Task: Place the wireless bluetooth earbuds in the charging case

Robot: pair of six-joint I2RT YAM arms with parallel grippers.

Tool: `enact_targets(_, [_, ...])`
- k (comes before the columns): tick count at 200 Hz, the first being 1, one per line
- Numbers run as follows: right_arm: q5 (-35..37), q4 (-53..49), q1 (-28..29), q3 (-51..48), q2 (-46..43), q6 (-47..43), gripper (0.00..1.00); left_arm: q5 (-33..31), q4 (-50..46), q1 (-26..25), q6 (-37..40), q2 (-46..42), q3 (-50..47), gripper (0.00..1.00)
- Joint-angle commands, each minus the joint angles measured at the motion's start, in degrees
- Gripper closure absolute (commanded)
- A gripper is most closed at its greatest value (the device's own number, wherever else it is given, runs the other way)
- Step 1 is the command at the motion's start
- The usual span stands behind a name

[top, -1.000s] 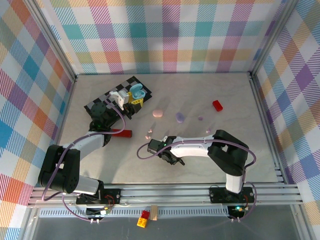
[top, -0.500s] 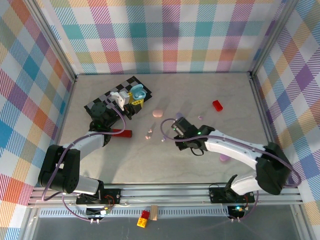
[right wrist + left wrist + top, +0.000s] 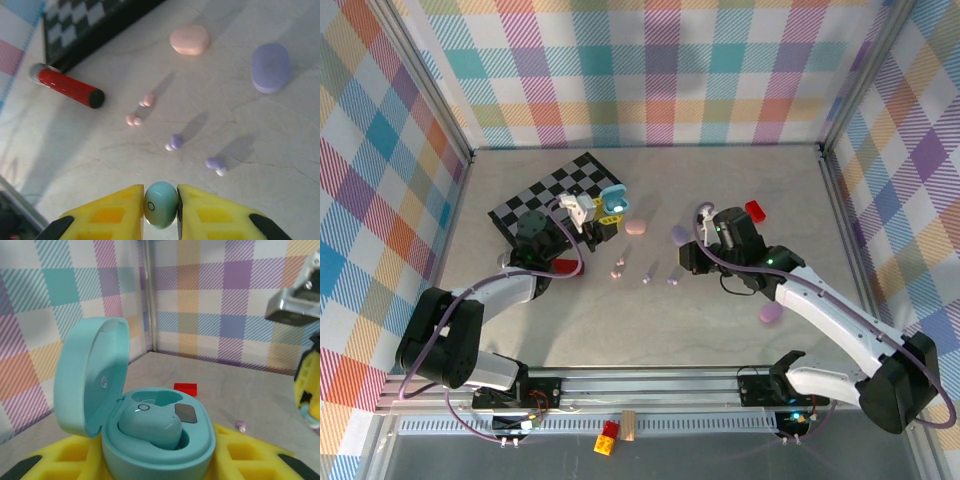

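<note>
My left gripper (image 3: 603, 207) is shut on the open teal charging case (image 3: 159, 445), lid (image 3: 92, 375) up on the left. One teal earbud (image 3: 150, 424) sits in the near socket; the far socket looks empty. My right gripper (image 3: 161, 206) is shut on a second teal earbud (image 3: 161, 204), pinched between the yellow fingers (image 3: 112, 212) above the table. In the top view the right gripper (image 3: 692, 255) hangs to the right of the case. Two pink earbuds (image 3: 147, 100) (image 3: 132, 120) and two purple earbuds (image 3: 175, 141) (image 3: 216, 164) lie loose below it.
A shut pink case (image 3: 636, 226) and a shut purple case (image 3: 679, 234) lie between the grippers. A red cylinder (image 3: 563, 266) lies by the checkered board (image 3: 545, 190). A red block (image 3: 755, 210) sits at the back right, another purple piece (image 3: 769, 314) nearer the front.
The right arm has swung from the front centre up and back, past the loose earbuds. The left gripper has carried the teal case a little to the right, near the board's edge.
</note>
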Motion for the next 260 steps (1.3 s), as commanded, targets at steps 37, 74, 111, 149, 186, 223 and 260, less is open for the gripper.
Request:
enact_targets(37, [-10.6,5.8,-3.0,2.5,-2.2,2.9,0.78,5.5,2.7,-4.2,2.1,2.4,0.3,0.62])
enact_targets(74, [-13.0,6.6,-3.6,4.4,-1.5,3.1,0.78,6.0,4.1,-7.1,2.1,4.7,1.0,0.62])
enact_targets(111, [-15.2,6.9,-3.8,6.2,-0.3,2.7,0.78,6.5,5.7,-9.0,1.6,6.6,1.7,0.62])
enact_targets(149, [-17.0,7.4,-3.9,7.3,1.5,2.1,0.78,8.2,7.5,-10.4,0.3,8.1,2.9,0.62])
enact_targets(186, [-17.6,7.8,-4.0,7.7,2.6,1.9,0.78,9.6,7.7,-11.7,0.0,9.3,4.0,0.63])
enact_targets(223, [-17.4,7.6,-4.1,7.7,2.7,2.3,0.78,11.0,8.5,-12.3,-0.8,10.6,4.8,0.63])
enact_targets(260, [-16.9,7.5,-4.3,7.9,3.1,1.7,0.78,11.8,8.3,-12.6,-0.8,10.7,5.1,0.63])
